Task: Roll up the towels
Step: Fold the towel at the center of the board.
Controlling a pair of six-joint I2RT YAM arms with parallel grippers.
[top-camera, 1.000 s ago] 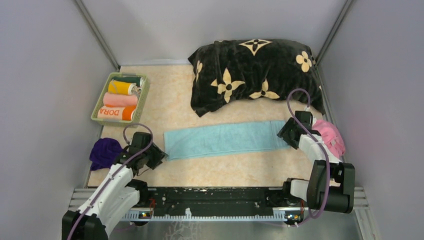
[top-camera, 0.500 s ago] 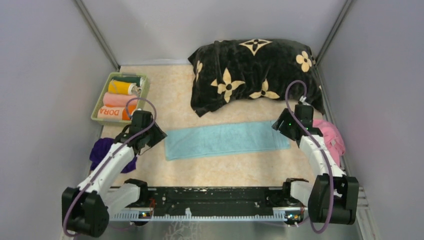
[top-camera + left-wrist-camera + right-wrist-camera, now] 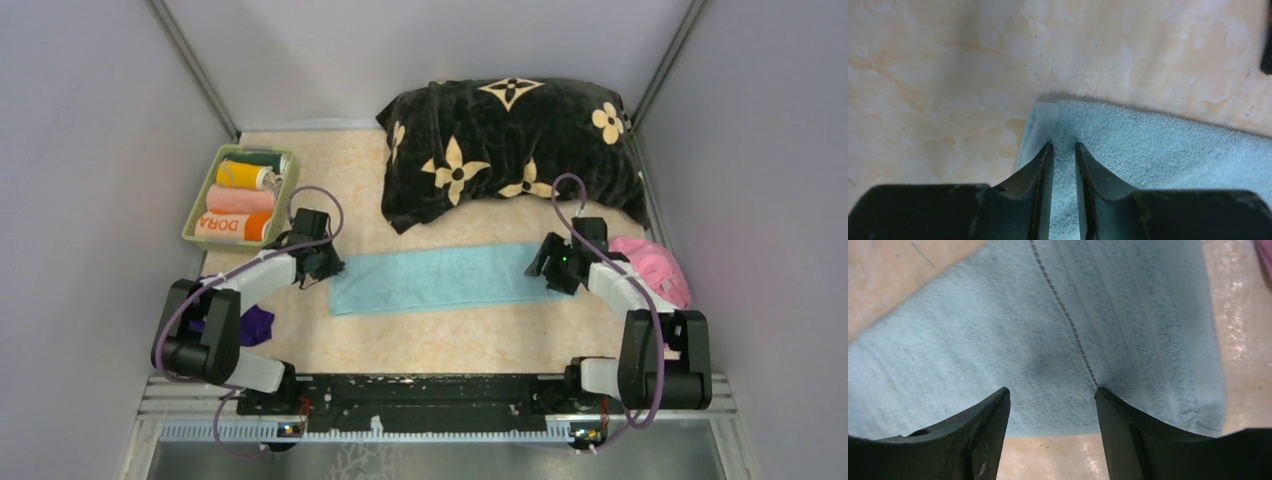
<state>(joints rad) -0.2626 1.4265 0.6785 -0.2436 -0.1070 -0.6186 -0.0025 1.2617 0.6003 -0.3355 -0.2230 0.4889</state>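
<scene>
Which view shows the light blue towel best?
The top external view: nearly the whole light blue towel shows. The left wrist view shows only one corner, the right wrist view only one stitched end.

Overhead view spans the table (image 3: 430, 340); both wrist views look closely down onto the blue towel (image 3: 440, 278).
</scene>
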